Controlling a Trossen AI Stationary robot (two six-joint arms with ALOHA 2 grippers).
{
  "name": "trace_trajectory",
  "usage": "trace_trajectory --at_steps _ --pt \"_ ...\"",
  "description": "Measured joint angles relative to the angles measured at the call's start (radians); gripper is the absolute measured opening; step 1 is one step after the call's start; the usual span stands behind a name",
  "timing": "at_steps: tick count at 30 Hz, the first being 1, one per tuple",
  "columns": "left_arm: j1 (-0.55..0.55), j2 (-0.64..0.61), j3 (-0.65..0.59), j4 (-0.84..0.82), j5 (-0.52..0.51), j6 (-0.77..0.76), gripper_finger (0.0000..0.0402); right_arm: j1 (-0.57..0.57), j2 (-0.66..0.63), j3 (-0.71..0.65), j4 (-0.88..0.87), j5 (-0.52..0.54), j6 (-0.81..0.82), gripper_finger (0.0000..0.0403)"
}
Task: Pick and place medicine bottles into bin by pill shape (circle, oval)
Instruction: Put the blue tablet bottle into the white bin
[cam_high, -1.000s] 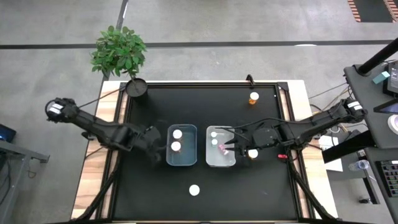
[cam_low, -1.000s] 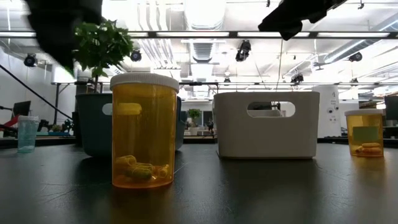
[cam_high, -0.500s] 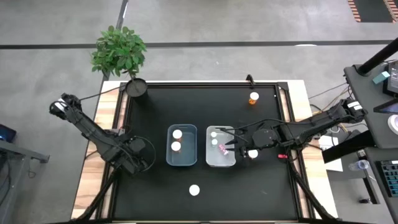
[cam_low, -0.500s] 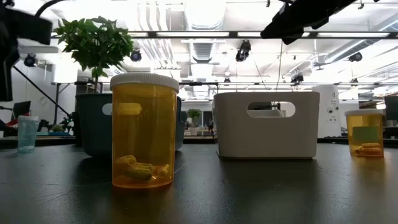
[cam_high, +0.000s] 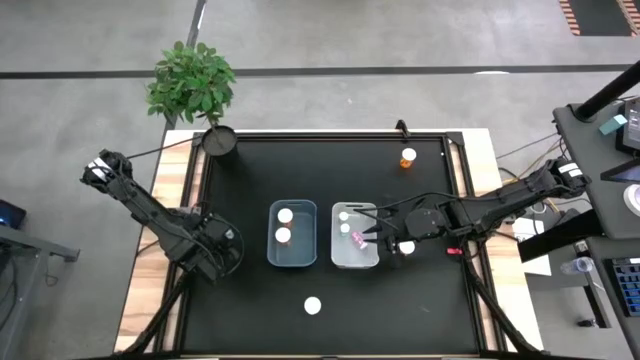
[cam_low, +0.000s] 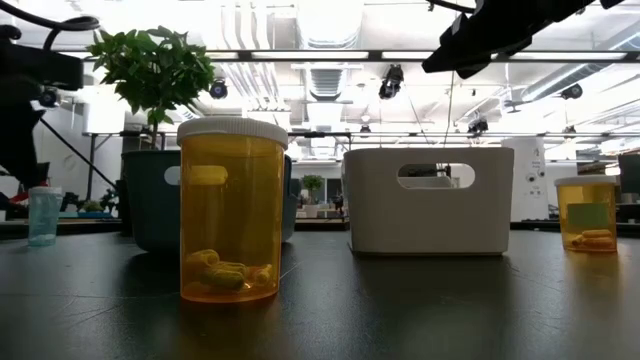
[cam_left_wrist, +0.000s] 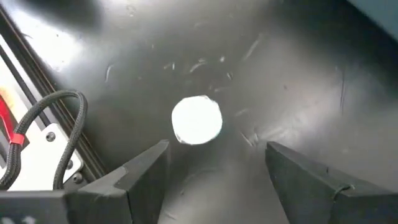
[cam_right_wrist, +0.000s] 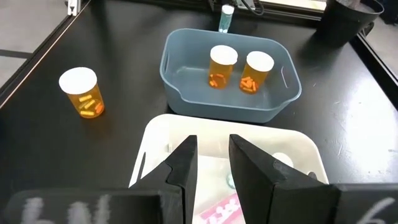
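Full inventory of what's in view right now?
Table: 1, black.
Blue bin: 1, mid-table, holds 2 orange bottles.
White bin: 1, right of the blue one, holds two white-capped bottles and a pink item.
Loose bottles: 3, white caps; front, back right, under the right arm.
Teal bottle: 1, small, left edge.
Plant: 1, green, black pot, back left corner.
Left gripper: open, above a white cap near the left edge.
Right gripper: over the white bin.
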Motion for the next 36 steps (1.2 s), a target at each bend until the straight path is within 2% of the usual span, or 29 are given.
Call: trace_trajectory --at_steps 6,15,22,31,36 --pt "0.004 0.013 -0.004 0.000 -0.063 -0.096 0.0244 0.000 0.000 -0.004 0.004 0.001 -0.003 0.0084" --pt "0.034 0.043 -0.007 0.002 -0.097 -0.160 0.0244 0.000 0.000 -0.006 0.008 0.001 -0.003 0.0084" --pt "0.045 0.086 -0.007 0.003 -0.090 -0.159 0.0244 0.000 0.000 -0.008 0.008 0.001 -0.003 0.0084" --pt "0.045 0.115 -0.006 0.007 -0.033 -0.116 0.0242 0.000 0.000 -0.011 0.008 0.001 -0.003 0.0084" --pt "0.046 0.126 -0.006 0.006 -0.029 -0.115 0.0211 0.000 0.000 -0.011 0.008 0.001 -0.003 0.0084"
